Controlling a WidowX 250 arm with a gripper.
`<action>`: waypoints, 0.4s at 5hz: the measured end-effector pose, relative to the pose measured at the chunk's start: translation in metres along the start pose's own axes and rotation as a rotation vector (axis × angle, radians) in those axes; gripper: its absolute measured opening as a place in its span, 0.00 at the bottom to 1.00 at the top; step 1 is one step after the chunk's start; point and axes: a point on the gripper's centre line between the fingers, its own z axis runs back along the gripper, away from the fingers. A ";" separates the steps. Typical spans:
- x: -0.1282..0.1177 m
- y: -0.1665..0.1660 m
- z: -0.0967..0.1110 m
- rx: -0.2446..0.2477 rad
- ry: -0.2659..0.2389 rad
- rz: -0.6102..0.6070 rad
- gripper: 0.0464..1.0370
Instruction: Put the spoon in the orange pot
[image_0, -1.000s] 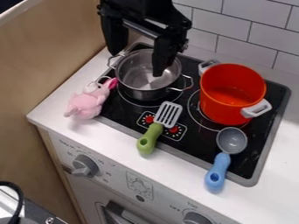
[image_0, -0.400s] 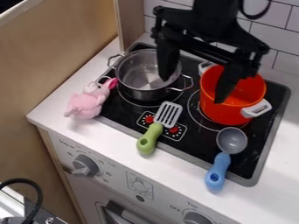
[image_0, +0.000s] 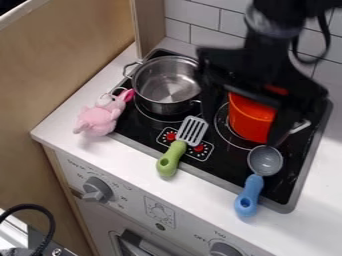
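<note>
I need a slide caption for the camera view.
Open gripper hangs over the orange pot; the blue-handled spoon lies nearby.

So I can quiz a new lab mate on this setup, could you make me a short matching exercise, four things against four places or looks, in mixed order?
Things
1. spoon
2. spatula
3. soft toy
4. metal pot

Places and looks
A. pink, at the left of the stovetop in the view
B. upright on the stovetop, to the left of the orange pot in the view
C. blue handle, lying outside both pots
D. slotted head and green handle

Right pairs: 1-C, 2-D, 3-A, 4-B
</note>
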 end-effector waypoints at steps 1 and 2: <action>-0.006 -0.015 -0.019 -0.001 -0.017 0.005 0.96; -0.011 -0.022 -0.027 -0.014 -0.034 0.003 0.96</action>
